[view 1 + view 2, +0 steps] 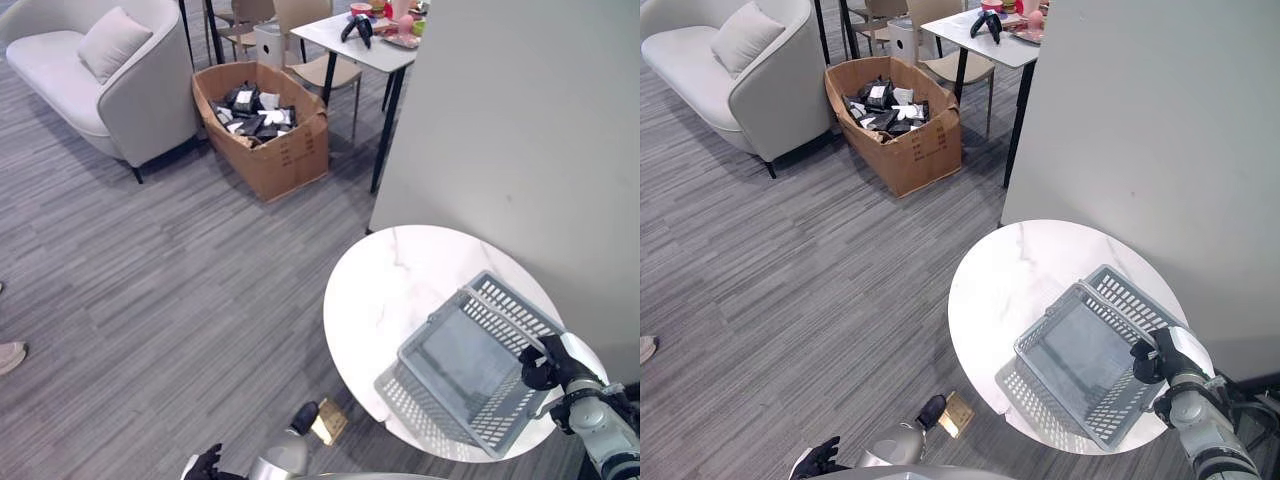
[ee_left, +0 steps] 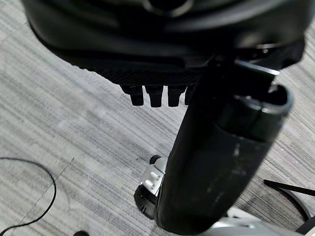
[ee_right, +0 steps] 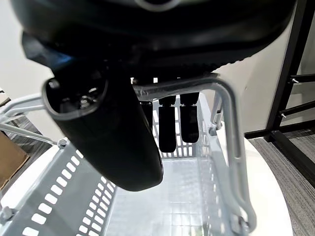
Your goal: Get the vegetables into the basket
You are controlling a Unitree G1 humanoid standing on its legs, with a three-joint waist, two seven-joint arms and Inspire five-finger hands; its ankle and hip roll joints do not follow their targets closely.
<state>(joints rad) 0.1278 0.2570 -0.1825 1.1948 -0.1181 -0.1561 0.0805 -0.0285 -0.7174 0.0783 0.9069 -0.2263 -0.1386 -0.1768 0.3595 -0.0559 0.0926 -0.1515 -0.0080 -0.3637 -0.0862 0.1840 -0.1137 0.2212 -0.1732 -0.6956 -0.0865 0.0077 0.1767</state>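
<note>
Grey plastic mesh forms the basket (image 1: 470, 365), which is upright on the round white marble table (image 1: 390, 290), with its open mouth facing up. The right hand (image 1: 548, 366) is open at the basket's metal handle (image 3: 231, 128): in the right wrist view the fingers (image 3: 167, 125) hang straight down past the bar and the thumb (image 3: 108, 142) is off to the side. The basket interior lies directly past those fingers, and its long axis runs away from them across the table. No vegetables can be made out, so their direction from the fingers cannot be told. The left hand (image 1: 205, 465) hangs low over the grey carpet (image 1: 150, 280), well apart from the basket, with its fingers (image 2: 152, 96) folded on nothing. The right hand is judged nearer for any basket move.
</note>
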